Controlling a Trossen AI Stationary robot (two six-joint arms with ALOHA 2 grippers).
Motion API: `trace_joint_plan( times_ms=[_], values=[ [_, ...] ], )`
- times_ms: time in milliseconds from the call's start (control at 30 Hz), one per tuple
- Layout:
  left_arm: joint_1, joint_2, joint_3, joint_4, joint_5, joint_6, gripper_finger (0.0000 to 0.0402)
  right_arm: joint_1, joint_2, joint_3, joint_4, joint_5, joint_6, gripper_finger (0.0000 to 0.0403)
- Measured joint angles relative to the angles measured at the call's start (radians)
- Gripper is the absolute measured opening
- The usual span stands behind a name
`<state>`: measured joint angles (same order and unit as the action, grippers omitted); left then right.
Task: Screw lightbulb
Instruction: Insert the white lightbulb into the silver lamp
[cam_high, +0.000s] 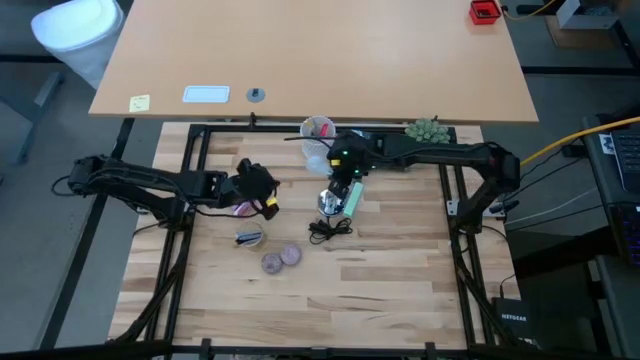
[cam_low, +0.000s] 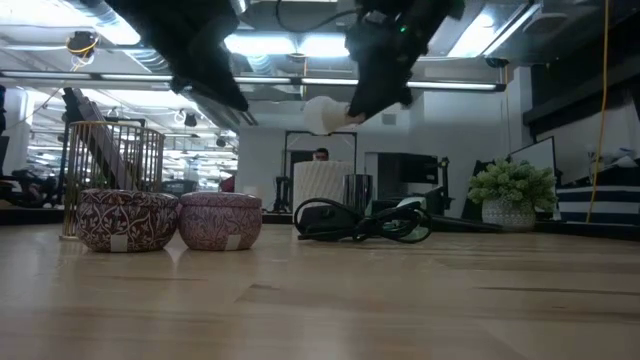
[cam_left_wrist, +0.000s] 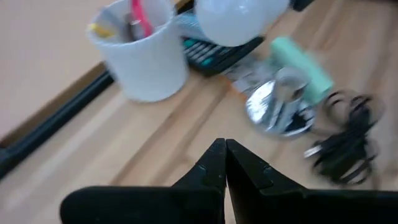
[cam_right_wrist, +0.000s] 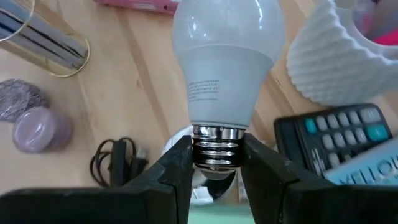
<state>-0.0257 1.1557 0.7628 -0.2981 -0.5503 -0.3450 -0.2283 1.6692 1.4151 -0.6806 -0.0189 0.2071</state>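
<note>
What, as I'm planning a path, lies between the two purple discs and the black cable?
Nothing. In the high view, the wooden table is bare between the purple discs and the black cable.

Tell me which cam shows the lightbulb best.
Right wrist view: the lightbulb fills the frame, its metal base clamped in the right hand. Low view shows it held up off the table, left wrist only its dome, high view barely anything.

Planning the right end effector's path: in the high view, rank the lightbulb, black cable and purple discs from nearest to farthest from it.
1. lightbulb: held in the right end effector.
2. black cable: on the table just below in the picture.
3. purple discs: farther, toward the left arm's side.
</note>
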Motion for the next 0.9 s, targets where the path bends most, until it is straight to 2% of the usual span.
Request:
trace_joint_plan(
  times_ms=[233, 433, 600, 700, 900],
  values=[
    [0.0, 0.085, -0.081, 0.337, 0.067, 0.004, 0.0001, 0.045, -0.036, 0.0, -0.1, -0.034, 0.004, 0.0117],
    [0.0, 0.229, -0.085, 0.514, 0.12, 0.004, 0.0001, 0.116, -0.032, 0.0, -0.132, -0.035, 0.004, 0.0117],
    [0.001, 0.341, -0.085, 0.672, 0.123, 0.01, 0.0001, 0.153, -0.032, 0.0, -0.131, -0.025, 0.004, 0.0117],
    [0.0, 0.376, -0.085, 0.737, 0.125, 0.025, 0.0001, 0.166, -0.032, 0.0, -0.13, 0.007, 0.005, 0.0117],
    [0.0, 0.367, -0.085, 0.772, 0.125, 0.058, 0.0001, 0.17, -0.031, 0.0, -0.128, 0.047, 0.005, 0.0117]
  ],
)
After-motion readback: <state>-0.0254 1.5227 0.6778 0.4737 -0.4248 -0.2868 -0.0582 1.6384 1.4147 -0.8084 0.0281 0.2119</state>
